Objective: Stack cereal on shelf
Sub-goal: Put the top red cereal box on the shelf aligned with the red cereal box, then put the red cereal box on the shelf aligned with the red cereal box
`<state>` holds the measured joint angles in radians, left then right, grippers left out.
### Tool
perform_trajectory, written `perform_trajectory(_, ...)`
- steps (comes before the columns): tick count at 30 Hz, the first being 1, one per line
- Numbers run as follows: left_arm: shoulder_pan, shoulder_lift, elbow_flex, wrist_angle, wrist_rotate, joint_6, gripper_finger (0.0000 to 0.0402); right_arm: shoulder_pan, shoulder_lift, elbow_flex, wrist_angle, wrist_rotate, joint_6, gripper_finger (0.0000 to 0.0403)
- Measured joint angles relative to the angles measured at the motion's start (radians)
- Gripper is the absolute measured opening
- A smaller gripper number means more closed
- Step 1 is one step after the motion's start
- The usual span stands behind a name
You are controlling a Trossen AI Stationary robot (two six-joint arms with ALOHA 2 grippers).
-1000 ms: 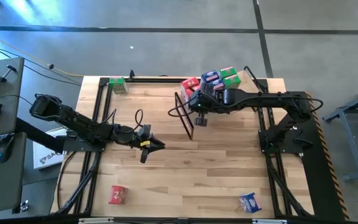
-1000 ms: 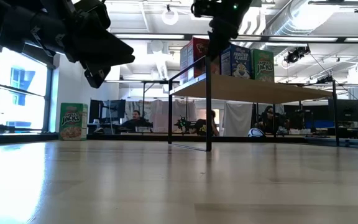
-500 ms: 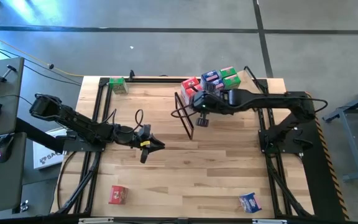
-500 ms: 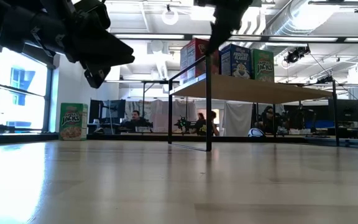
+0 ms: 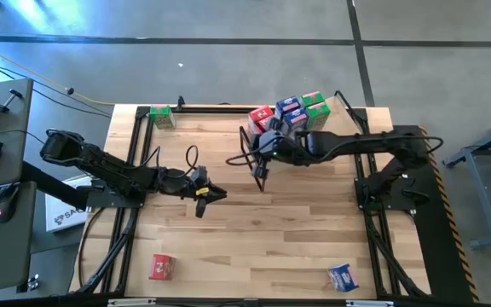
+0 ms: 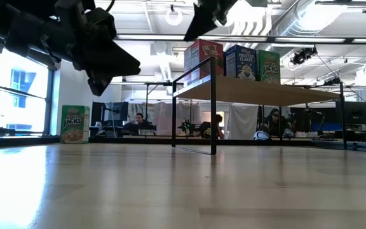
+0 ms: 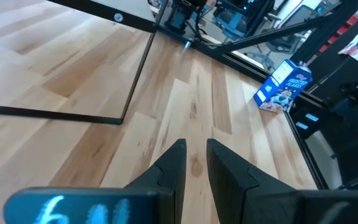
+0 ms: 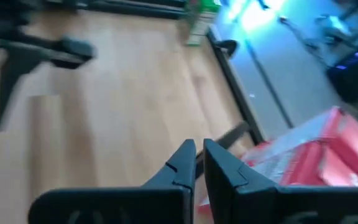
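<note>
High view, left to right: I see the left gripper [image 5: 214, 194] over the mid-left of the table [image 5: 305, 239], holding nothing. In the left wrist view its fingers [image 7: 173, 163] stand nearly pressed together, with only a thin gap.

A green cereal box [image 5: 162, 117] lies at the far left corner, and a red cereal box [image 5: 161, 267] near the left front edge.

The shelf [image 5: 257, 159] stands at the far middle-right. Its black frame end [image 6: 213, 95] is clear in the low view. On it sit two red boxes [image 6: 203, 58], two blue boxes [image 6: 241, 62] and two green boxes [image 6: 269, 66], in two rows.

The right gripper [image 5: 260, 177] hangs just beside the shelf's frame end, fingers [image 8: 182, 163] pressed together, empty.

A blue cereal box [image 5: 343, 276] lies well apart, at the right front.
</note>
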<state>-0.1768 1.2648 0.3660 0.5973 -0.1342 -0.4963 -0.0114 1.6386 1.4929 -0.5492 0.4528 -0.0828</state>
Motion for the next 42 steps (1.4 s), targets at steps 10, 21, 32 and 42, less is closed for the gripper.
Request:
perform_trajectory(10,0.000,0.000,0.000,-0.003,0.001,0.000,0.0053,-0.047,0.009,0.000,0.017,0.094,0.058,0.0012)
perform_trajectory(21,0.000,0.000,0.000,-0.017,0.001,0.000,0.0053,-0.051,0.007,0.000,0.047,0.096,0.055,0.0012)
perform_trajectory(32,-0.001,0.000,0.000,-0.032,0.082,-0.032,0.0053,0.112,-0.124,-0.109,0.042,-0.117,0.024,0.0002)
perform_trajectory(42,-0.010,0.000,0.187,-0.389,0.120,0.024,0.0015,0.239,-0.333,-0.571,0.563,-0.086,0.108,0.0000)
